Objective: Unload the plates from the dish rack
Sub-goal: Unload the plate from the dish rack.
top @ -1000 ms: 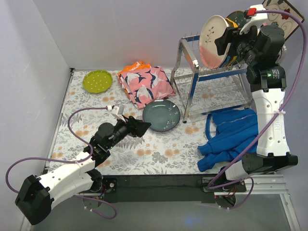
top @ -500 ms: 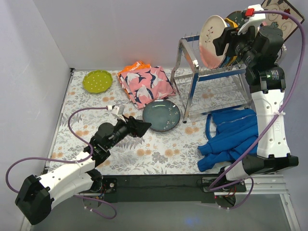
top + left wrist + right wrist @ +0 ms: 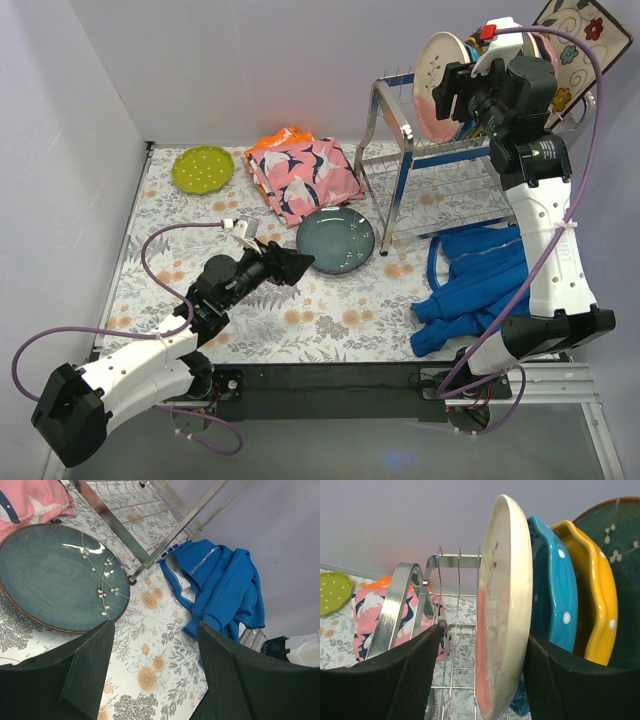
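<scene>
The chrome dish rack stands at the back right. A cream-pink plate stands on edge in its top tier, in front of a dotted blue plate, a yellow plate and a dark teal plate. My right gripper is open, with one finger on each side of the cream-pink plate; a gap shows on the plate's left side. A second dark teal plate lies flat on the table. My left gripper is open and empty beside its near edge.
A dotted lime plate lies at the back left. A pink bird-print cloth lies beside the rack. A blue garment is heaped in front of the rack. A square floral plate leans behind the right arm.
My right arm has shifted left and slightly down, with its gripper still at the cream-pink plate. The plate stays in the rack. The left arm has not moved.
</scene>
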Motion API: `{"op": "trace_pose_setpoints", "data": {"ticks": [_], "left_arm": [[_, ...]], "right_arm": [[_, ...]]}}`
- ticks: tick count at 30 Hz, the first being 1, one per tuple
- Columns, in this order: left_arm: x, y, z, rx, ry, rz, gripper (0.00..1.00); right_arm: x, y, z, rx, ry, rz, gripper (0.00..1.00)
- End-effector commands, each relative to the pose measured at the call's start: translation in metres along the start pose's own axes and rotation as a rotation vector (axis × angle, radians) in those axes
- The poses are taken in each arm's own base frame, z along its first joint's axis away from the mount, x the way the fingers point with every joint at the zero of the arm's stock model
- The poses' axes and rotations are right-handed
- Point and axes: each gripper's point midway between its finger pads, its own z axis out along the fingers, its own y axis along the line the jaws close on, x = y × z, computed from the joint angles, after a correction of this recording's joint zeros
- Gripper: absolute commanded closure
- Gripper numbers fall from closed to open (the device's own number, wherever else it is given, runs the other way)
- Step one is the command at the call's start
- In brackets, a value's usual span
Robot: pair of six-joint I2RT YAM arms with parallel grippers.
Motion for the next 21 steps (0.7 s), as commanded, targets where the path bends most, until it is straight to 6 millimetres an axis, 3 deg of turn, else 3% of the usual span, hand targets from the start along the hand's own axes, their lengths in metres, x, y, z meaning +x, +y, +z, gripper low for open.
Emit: {"op": "trace_pose_setpoints", "data": {"ticks": [1, 14, 21], "left_arm": [[-0.001, -0.005, -0.001, 0.023, -0.004, 0.004, 0.35], [-0.003, -0.008, -0.003, 0.031, -0.012, 0.005, 0.35], [-0.003, -0.007, -0.003, 0.026, -0.013, 0.005, 0.35]], "right_arm": [[-0.004, -0.002, 0.006, 0.043, -0.011, -0.037, 0.32], [0.017, -0.007, 0.022, 0.099, 0.024, -0.071, 0.42], [0.015, -0.01, 0.019, 0.123, -0.003, -0.078, 0.65]]}}
